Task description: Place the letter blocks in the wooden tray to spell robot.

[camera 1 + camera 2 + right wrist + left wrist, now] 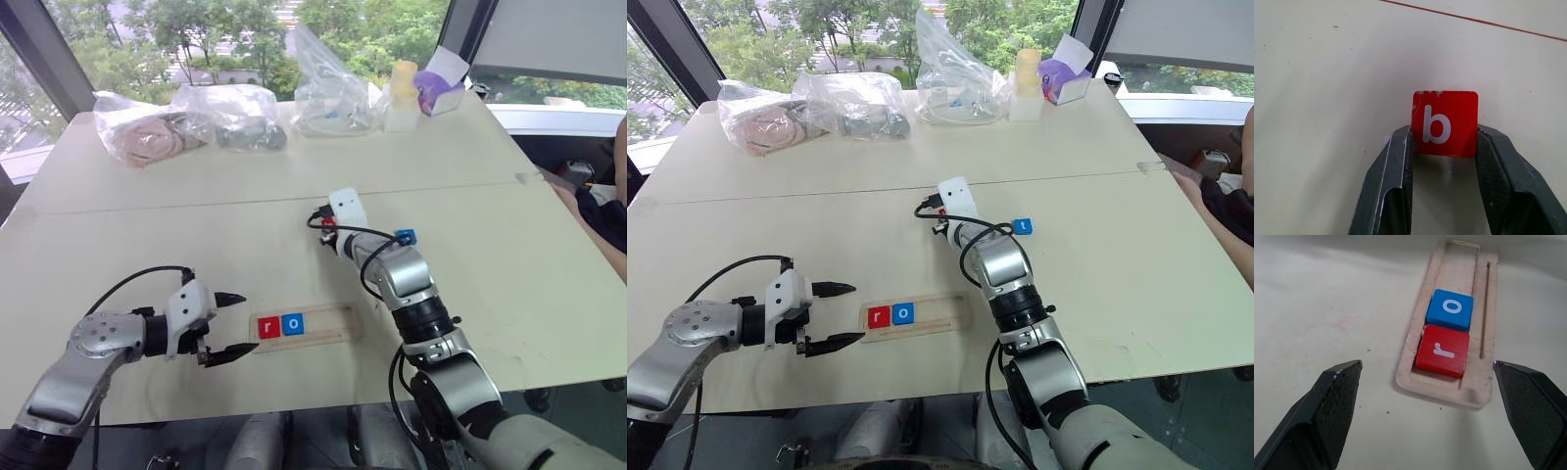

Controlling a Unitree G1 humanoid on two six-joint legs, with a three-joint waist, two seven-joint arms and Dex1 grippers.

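On your table (118,225), the wooden tray (333,323) holds a red r block (268,327) and blue o block (293,324). Your left gripper (227,327) gapes beside its end. Your right gripper (1444,142) pinches the red b block (1444,122); the blue t block (406,237) lies near.

The pale wooden tray (1484,382) lies flat just ahead of the wide-spread left gripper (227,327). In its groove sit the red r block (1443,351) and blue o block (1450,308), touching. The red b block (1444,123) is pinched between the right gripper's (1444,139) fingers, tilted up from the table. The blue t block (1022,226) lies just beside that wrist.
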